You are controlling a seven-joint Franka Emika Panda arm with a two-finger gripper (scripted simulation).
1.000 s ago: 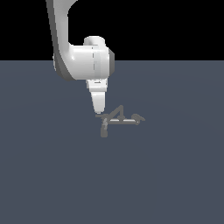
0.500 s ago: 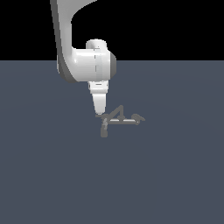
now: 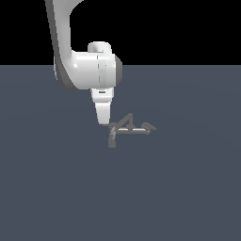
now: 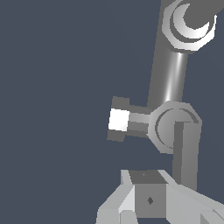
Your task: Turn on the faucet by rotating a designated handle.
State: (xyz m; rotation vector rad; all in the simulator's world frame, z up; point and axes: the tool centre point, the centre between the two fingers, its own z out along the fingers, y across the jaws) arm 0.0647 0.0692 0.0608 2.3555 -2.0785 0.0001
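Faucet: small rigid metal, centre of the exterior view.
Handle: thin stiff lever, probably slick; push near its tip.
Gripper: touching faucet's left end; jaw gap cannot be told.

No legible text, labels, brands or numbers in either view. Arm housing, metal fixture and floor all render as plain unmarked surfaces.

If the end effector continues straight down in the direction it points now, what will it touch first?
Most likely the faucet: in the exterior view the end effector points down with its tip right beside the faucet's end at that view's left, above the drooping spout. Depth is unclear, so it could instead pass by and reach the floor.
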